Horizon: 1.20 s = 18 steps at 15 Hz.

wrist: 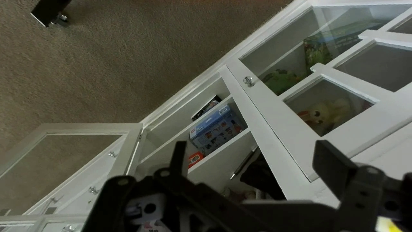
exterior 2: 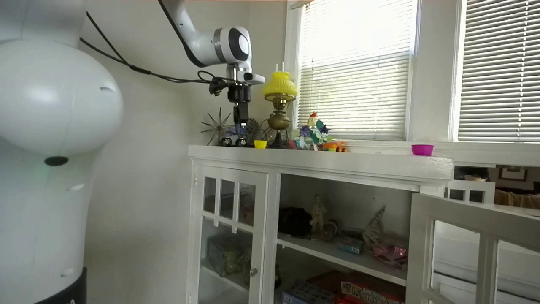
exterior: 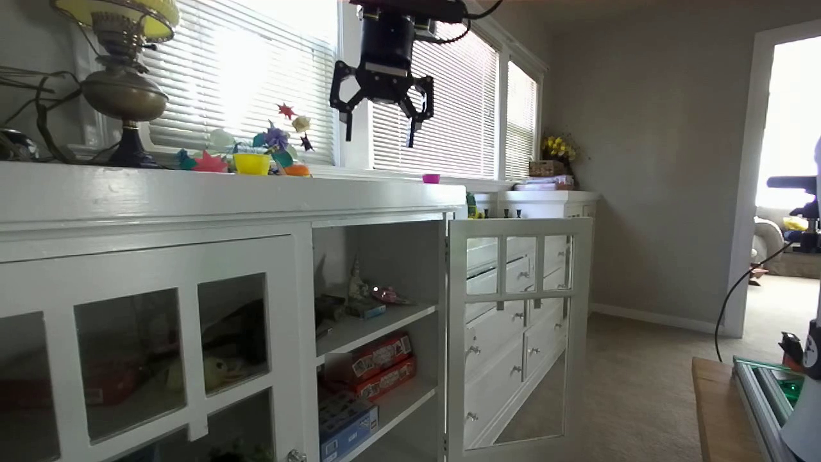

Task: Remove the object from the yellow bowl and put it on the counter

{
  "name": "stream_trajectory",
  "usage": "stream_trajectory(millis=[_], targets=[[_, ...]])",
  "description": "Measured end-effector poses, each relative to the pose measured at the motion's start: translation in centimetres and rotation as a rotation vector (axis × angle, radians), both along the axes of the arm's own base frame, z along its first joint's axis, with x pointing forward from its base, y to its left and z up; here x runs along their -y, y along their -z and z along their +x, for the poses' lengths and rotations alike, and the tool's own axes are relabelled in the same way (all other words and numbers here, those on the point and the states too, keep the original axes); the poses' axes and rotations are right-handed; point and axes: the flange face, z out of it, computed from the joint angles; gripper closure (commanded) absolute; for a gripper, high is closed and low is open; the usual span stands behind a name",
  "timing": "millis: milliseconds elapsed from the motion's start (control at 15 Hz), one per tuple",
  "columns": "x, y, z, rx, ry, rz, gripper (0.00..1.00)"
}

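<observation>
Fingers spread wide with nothing between them, my gripper (exterior: 380,141) hangs pointing down, its tips above the level of the counter (exterior: 224,192). That counter is the largest thing near me, long and white, ending in a corner at the right in both exterior views. Looking down in the wrist view, I see past its front edge to the cabinet shelves (wrist: 222,149) and the carpet (wrist: 112,64). Below the right end, a glass-paned door (exterior: 518,297) stands swung out into the room. Tallest on the counter is a lamp (exterior: 124,95) with a yellow shade; flowers (exterior: 276,138) in several colours come next, by the window blinds (exterior: 237,58). Smaller is the yellow bowl (exterior: 251,164), upright on the counter and apart from my fingers: below and left of them in an exterior view, and in an exterior view the bowl (exterior 2: 260,144) appears below and right. Its wall hides the contents from me. Near the right end sits a pink bowl (exterior: 431,178), with a stretch of white counter running between it and the flowers.
</observation>
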Motion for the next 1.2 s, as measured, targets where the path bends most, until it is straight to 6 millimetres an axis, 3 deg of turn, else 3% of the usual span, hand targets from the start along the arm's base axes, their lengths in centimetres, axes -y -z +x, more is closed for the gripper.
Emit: stream_trajectory(millis=[667, 1200], targets=[[0.1, -1.3, 6.5, 0.116, -0.008, -0.038, 0.0], [-4.2, -2.2, 12.0, 0.157, 0.031, 0.022, 0.0]])
